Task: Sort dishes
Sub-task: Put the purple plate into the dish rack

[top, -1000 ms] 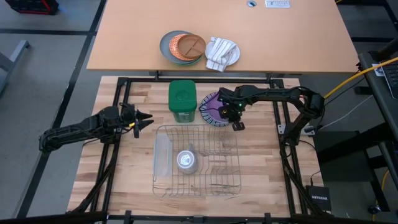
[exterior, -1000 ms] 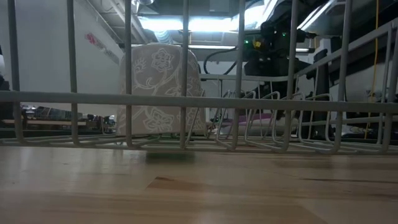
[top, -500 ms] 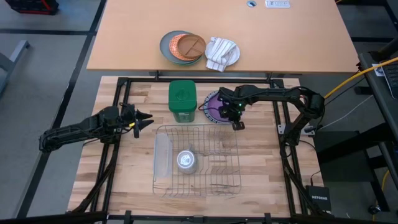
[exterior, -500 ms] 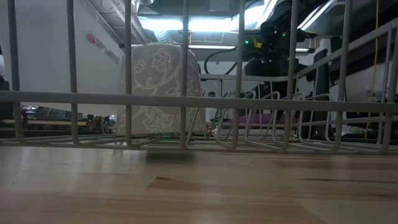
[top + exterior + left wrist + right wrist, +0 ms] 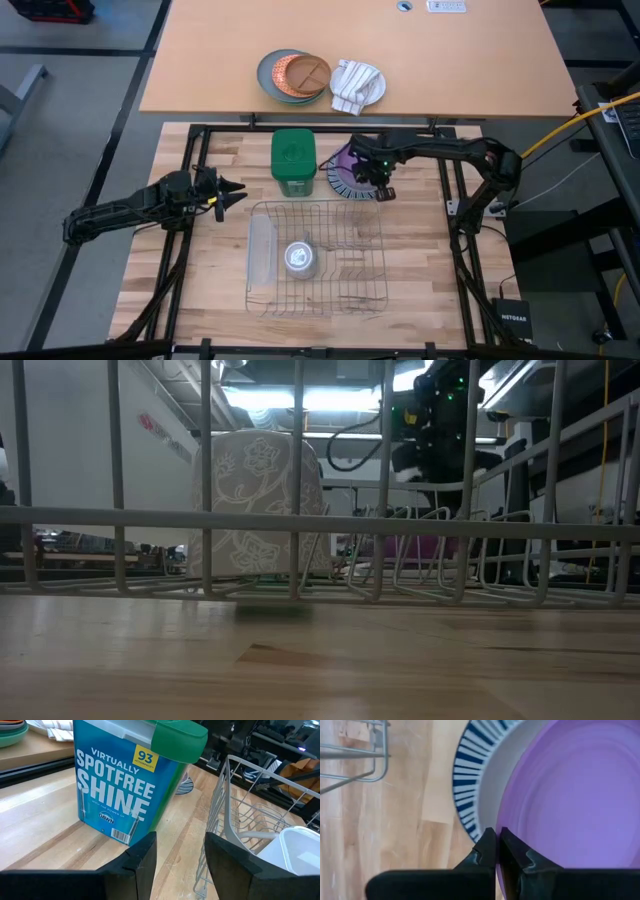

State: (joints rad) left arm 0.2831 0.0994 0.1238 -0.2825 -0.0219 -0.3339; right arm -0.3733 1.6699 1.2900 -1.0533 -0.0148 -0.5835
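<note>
**A:** Plates first. Location?

**B:** Purple plate [image 5: 350,165] is held up over the far part of the wood table [image 5: 210,270], just right of the green tub [image 5: 293,160] and beyond the far right corner of the rack [image 5: 318,257]. In the right wrist view it is over the striped plate [image 5: 467,785], the striped rim showing on one side.

**A:** Right gripper?

**B:** Right gripper [image 5: 381,190] is at the near right edge of the plates. In its wrist view the fingers [image 5: 487,851] are pressed almost together on the rim of the purple plate. The low view shows the arm [image 5: 440,420] high behind the rack wires, with a purple band [image 5: 420,547] low beyond them.

**A:** Left gripper?

**B:** Left gripper [image 5: 232,188] hangs at the table's left side, well apart from the plates, pointing right toward the tub. Fingers [image 5: 142,857] stand spread, nothing between them. Its view shows the tub's label and the rack's left end.

**A:** Rack contents?

**B:** One patterned cup [image 5: 300,258], left of centre. A clear white container [image 5: 300,850] sits at the rack's left end.

**A:** Other items?

**B:** On the far desk [image 5: 480,60]: a grey plate [image 5: 270,75] under an orange divided plate [image 5: 303,72], and beside them a white plate with a cloth [image 5: 355,85]. All well apart from both arms.
</note>
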